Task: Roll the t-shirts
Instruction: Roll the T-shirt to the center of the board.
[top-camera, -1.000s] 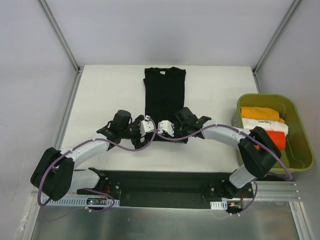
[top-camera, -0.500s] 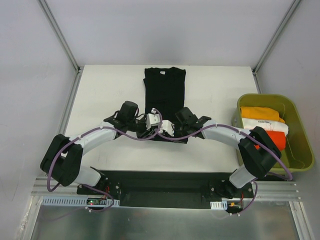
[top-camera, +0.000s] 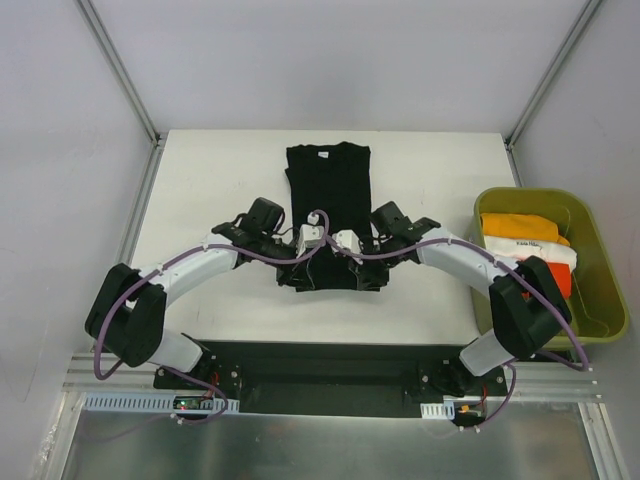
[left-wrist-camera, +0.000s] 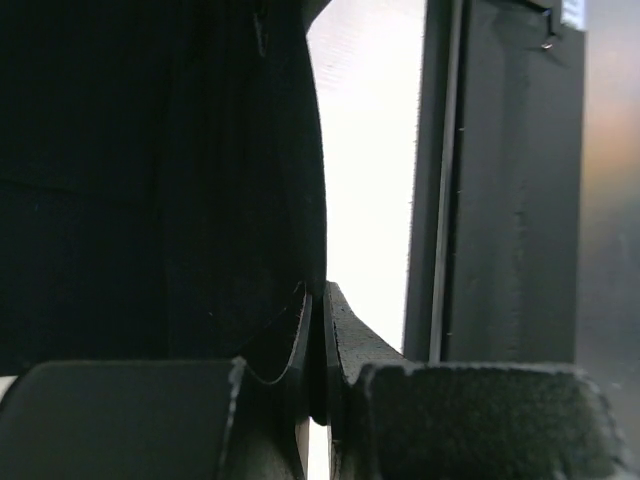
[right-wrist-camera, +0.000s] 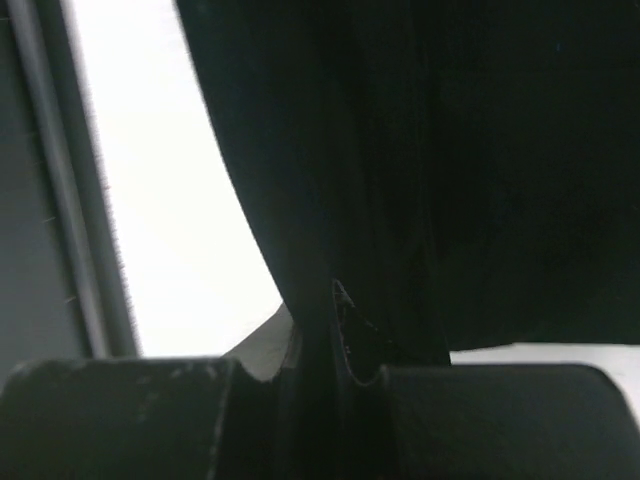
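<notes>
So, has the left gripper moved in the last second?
Yes. The left gripper has shifted right, away from the table's left edge, onto the black t-shirt's hem, fingers shut on it.

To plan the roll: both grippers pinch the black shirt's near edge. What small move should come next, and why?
Probably pull the hem slightly toward the bases, sliding the shirt nearer: left gripper and right gripper are shut on the near hem of the black t-shirt, whose rest lies flat beyond.
</notes>
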